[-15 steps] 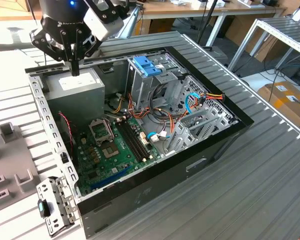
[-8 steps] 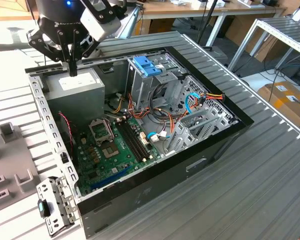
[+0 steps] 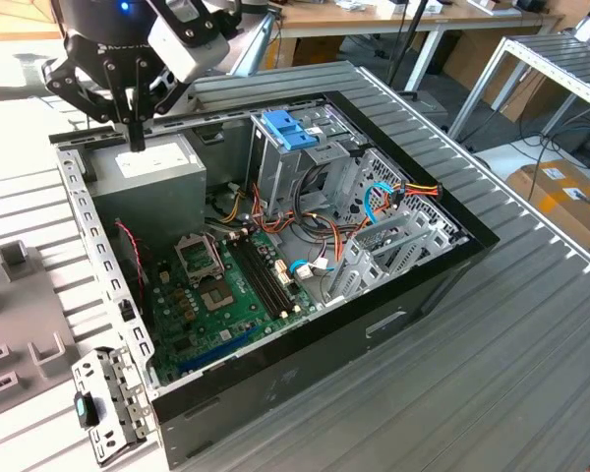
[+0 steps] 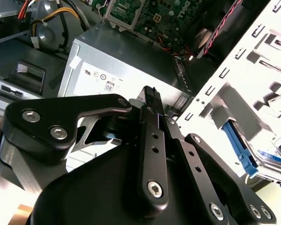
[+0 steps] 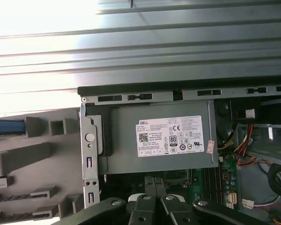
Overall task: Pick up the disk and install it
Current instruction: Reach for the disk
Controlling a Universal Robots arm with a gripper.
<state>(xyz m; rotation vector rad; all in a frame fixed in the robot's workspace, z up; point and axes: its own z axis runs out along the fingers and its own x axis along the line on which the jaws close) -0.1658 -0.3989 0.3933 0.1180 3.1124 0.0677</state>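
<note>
Exterior view: an open computer case (image 3: 305,344) is laid on its side on a ribbed metal table (image 3: 511,374), with its interior exposed. A green motherboard (image 3: 226,290) is seen on the floor of the case. A metal drive cage (image 3: 305,172), topped by a light-blue plastic bracket (image 3: 288,128), is set towards the far side, and bundles of coloured cables (image 3: 374,211) are strung beside it. A large grey power-supply box (image 3: 147,177) with a white sticker is fitted in the corner at the exterior view's left. A pale moulded fixture (image 3: 20,324) is placed on the table outside the case, at the exterior view's left.

The black pincer (image 3: 136,138) is held directly above the power-supply box, with its tips close over the sticker; whether the box is touched cannot be told. In the second wrist view the fingers (image 4: 152,140) are seen pressed together with nothing between them, so the pincer is clenched and nothing is grasped. The same closed tips are shown against the box's sticker in the first wrist view.

The disk (image 4: 267,157) is seen in the second wrist view, lying outside the case in the pale fixture, with part of its labelled silver face and one blue side rail shown. The slotted metal side wall (image 4: 225,79) of the case is placed between the pincer and the disk. The disk is kept apart from the pincer and is not touched by it.
</note>
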